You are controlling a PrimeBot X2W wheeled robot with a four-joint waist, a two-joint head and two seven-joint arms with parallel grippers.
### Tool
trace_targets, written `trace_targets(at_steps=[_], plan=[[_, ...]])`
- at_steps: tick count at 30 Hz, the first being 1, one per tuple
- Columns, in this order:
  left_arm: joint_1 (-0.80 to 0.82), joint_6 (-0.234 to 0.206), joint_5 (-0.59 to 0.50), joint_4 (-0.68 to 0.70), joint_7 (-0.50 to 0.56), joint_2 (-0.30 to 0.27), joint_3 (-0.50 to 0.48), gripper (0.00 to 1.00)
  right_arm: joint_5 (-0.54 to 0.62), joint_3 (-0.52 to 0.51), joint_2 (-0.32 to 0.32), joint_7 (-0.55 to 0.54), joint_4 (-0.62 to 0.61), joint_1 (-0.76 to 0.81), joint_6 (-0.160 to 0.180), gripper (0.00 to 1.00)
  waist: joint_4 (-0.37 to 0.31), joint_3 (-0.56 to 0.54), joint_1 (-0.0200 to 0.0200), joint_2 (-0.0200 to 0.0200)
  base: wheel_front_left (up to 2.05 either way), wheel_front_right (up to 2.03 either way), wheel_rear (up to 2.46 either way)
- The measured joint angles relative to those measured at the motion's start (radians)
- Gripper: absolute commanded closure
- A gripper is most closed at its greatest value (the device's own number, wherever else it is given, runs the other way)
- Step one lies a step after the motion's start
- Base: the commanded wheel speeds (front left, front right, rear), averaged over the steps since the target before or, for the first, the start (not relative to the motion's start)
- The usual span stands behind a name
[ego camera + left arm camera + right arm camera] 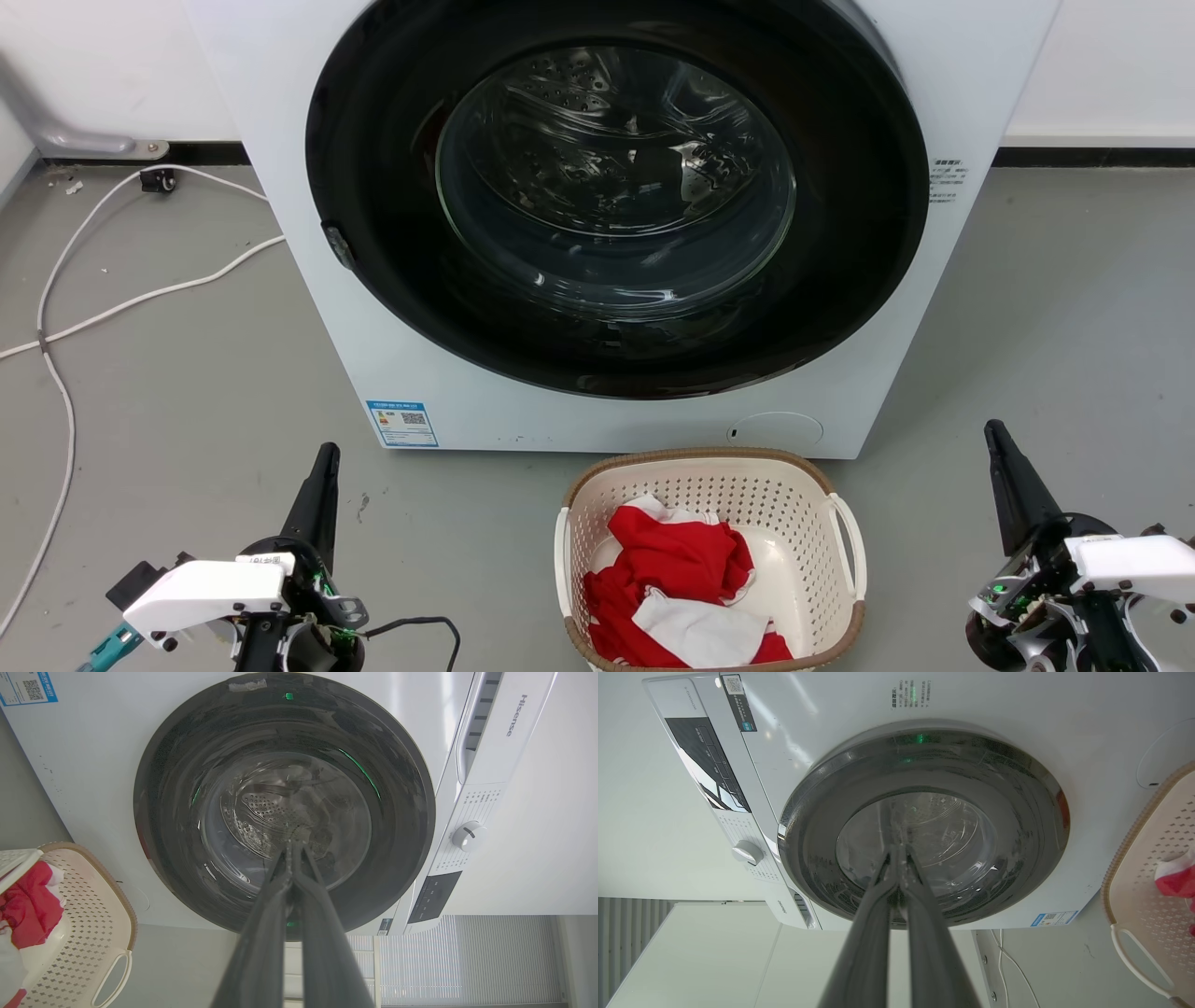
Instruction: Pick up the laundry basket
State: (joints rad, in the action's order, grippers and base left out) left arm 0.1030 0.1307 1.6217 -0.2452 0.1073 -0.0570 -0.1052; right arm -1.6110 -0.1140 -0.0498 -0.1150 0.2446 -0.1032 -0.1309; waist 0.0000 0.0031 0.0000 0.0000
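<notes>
The laundry basket (pixel 789 509) sits on the floor at the bottom centre of the head view, just in front of the washing machine. It is cream with perforated walls, a brown rim and white side handles, and holds red and white clothes (pixel 677 583). My left gripper (pixel 327 457) is shut and empty, well to the basket's left. My right gripper (pixel 995 434) is shut and empty, to the basket's right. The basket (pixel 88 919) shows at the left edge of the left wrist view and the basket (pixel 1148 868) at the right edge of the right wrist view.
A white front-loading washing machine (pixel 971 112) with a closed dark round door (pixel 616 187) stands right behind the basket. White cables (pixel 112 308) trail over the grey floor at the left. Bare floor lies on both sides of the basket.
</notes>
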Motion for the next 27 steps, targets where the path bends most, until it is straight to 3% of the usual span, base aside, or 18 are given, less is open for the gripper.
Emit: trace_targets(at_steps=[13,14,22,27], plan=[[0.0,0.0,-0.001,0.0,0.003,0.001,-0.002,1.0,0.0,0.0,0.0,0.0,0.0,0.0,0.0,1.0,0.0,0.0,0.0,0.0,0.0,0.0,0.0],[-0.003,0.0,-0.001,-0.007,0.003,0.002,0.0,0.0,0.0,0.0,0.0,0.0,0.006,0.004,0.0,0.0,0.0,0.0,0.0,0.0,0.0,0.0,0.0],[-0.039,-0.002,-0.018,-0.022,-0.022,0.009,0.009,0.0,0.022,0.006,0.003,0.025,0.031,0.043,0.0,0.0,0.0,0.001,0.0,0.0,0.0,0.0,0.0],[-0.039,-0.005,-0.104,0.0,-0.05,0.009,0.006,0.0,0.129,0.004,0.003,0.054,0.008,0.043,0.0,0.0,0.0,0.002,0.0,0.0,0.0,0.0,0.0]])
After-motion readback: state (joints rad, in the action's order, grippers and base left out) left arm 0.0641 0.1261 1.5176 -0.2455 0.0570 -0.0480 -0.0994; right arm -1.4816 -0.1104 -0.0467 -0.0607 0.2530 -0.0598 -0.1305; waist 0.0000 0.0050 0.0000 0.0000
